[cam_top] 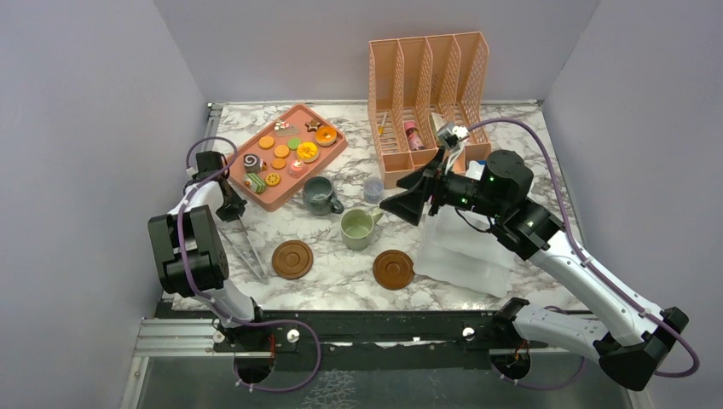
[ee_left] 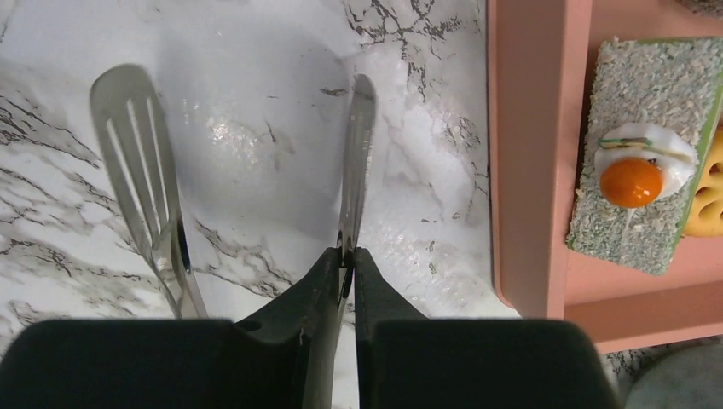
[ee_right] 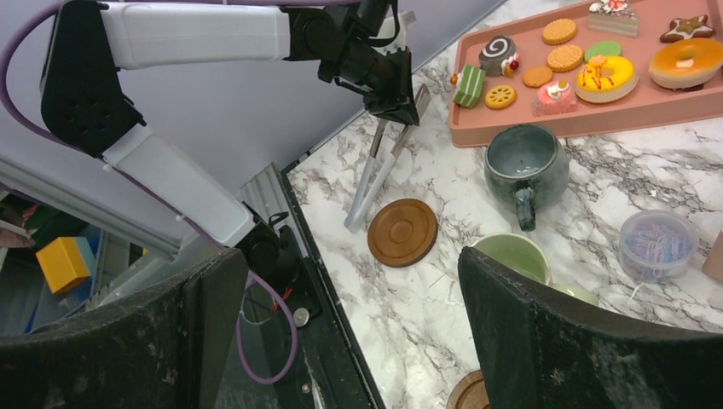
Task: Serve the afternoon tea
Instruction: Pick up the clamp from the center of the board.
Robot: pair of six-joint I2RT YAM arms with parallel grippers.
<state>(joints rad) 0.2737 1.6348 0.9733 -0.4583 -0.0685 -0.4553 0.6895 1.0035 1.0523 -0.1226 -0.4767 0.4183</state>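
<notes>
**Operator:** Report the left fingers.

**Technician:** The left gripper (ee_left: 345, 256) has its fingers pinched together on 1 arm of the metal tongs (ee_left: 358, 153). The other, slotted arm lies free on the marble tabletop (ee_left: 256, 102), to the left of the fingers. The pink tray (ee_left: 529, 153) sits just right of the fingers. The nearest sweet in it is a green cake (ee_left: 635, 85) with an orange-dotted topping.

**Operator:** And the right fingers?

**Technician:** The right gripper (ee_right: 354, 324) is spread wide above the tabletop and holds nothing. The pale green mug (ee_right: 510, 254) stands upright below it, close against the right-hand finger in the wrist view. The grey-blue mug (ee_right: 524, 166) stands beyond it, just beside the tray's near wall.

**Operator:** Containers?

**Technician:** The tray holds toy cookies (ee_right: 560, 31), a yellow donut (ee_right: 605, 75) and small cakes (ee_right: 554, 95). 1 brown coaster (cam_top: 292, 258) lies left of the pale green mug. A second coaster (cam_top: 393, 269) lies to its near right. Both are apart from the mugs. The orange file rack (cam_top: 426, 77) holds a small pink bottle (cam_top: 413, 135) in 1 slot.
</notes>
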